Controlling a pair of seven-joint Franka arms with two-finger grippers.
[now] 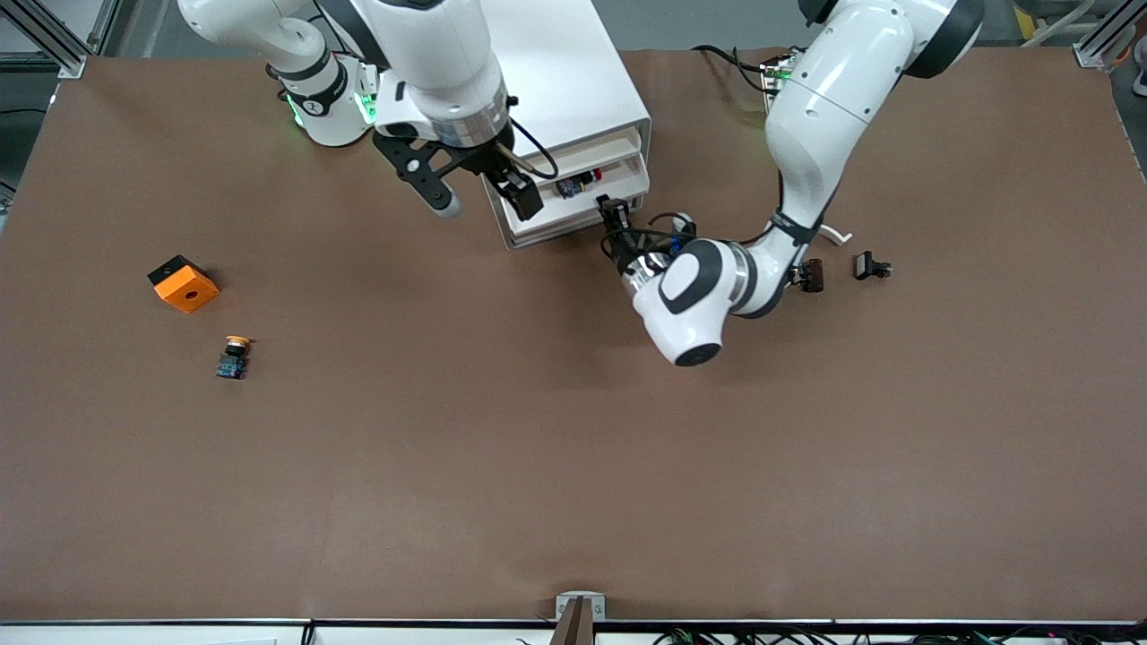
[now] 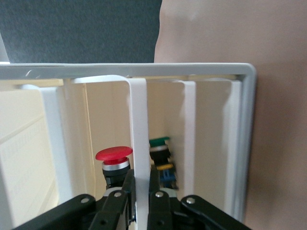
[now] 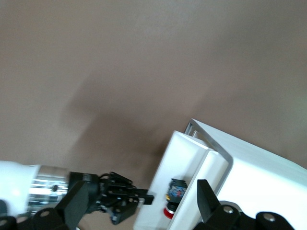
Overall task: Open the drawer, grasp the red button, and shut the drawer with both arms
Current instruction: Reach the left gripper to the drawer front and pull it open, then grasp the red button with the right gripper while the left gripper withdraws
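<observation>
The left gripper (image 2: 142,194) was clamped on the drawer's handle (image 2: 139,129); the right gripper (image 1: 488,193) hung open over the drawer (image 1: 573,202). The button (image 2: 114,165) looked light, rigid and smooth-capped, best pinched across its body

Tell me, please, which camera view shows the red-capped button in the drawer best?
The left wrist view: the button sits close up inside the open drawer, red cap and black body plain, beside the left gripper clamped on the handle. The front view shows only a speck; the right wrist view a small glimpse.

Left arm's bent low, wrist level, its gripper (image 1: 613,211) pinched tight. Right gripper (image 1: 488,199) hangs off a downward-pointing wrist with its fingers (image 1: 527,199) spread wide.
</observation>
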